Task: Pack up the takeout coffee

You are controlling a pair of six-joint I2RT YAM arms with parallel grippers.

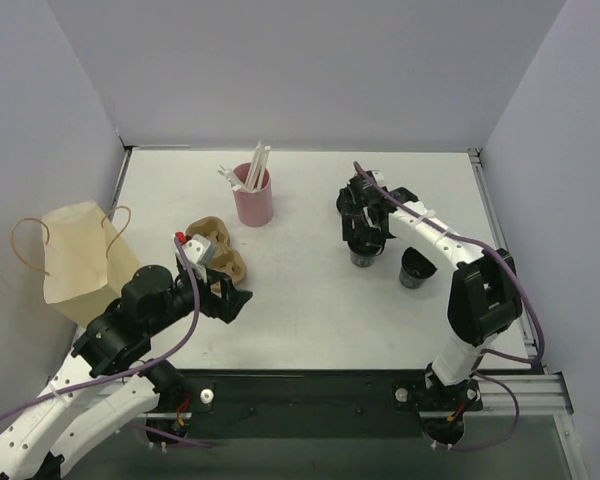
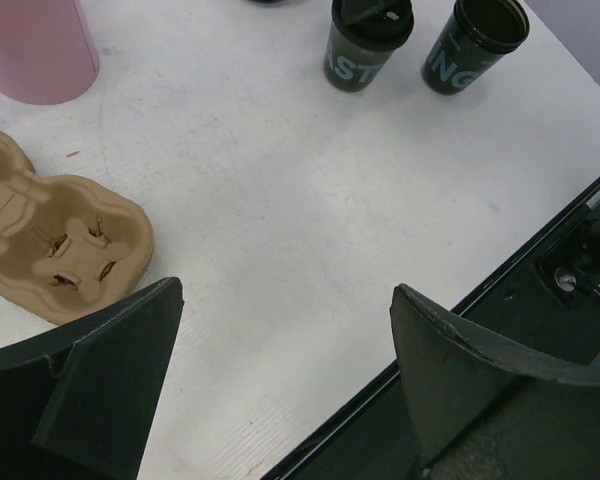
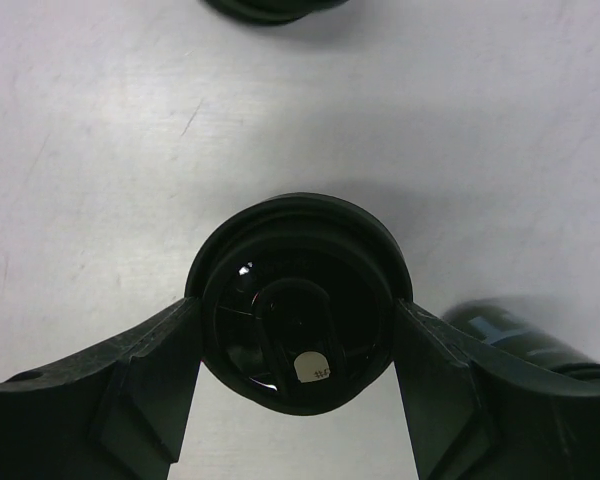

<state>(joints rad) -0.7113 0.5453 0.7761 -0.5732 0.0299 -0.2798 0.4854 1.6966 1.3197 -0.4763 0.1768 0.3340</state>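
Observation:
A dark coffee cup with a black lid [image 3: 298,300] stands on the white table, and my right gripper [image 3: 298,330] is shut on its lid, one finger pressed against each side. From above, that gripper [image 1: 365,232] covers the cup [image 1: 363,257]. A second dark cup [image 1: 417,268], with no lid, stands just to its right; both cups [image 2: 368,45] [image 2: 475,45] show in the left wrist view. The brown pulp cup carrier [image 1: 216,255] [image 2: 65,250] lies beside my left gripper [image 1: 232,300] [image 2: 285,300], which hangs open and empty over the table's near edge.
A tan paper bag [image 1: 80,262] with handles stands at the left edge. A pink tumbler [image 1: 253,198] [image 2: 35,45] holding white sticks stands behind the carrier. A dark round object [image 3: 270,8] lies just beyond the held cup. Grey walls enclose the table.

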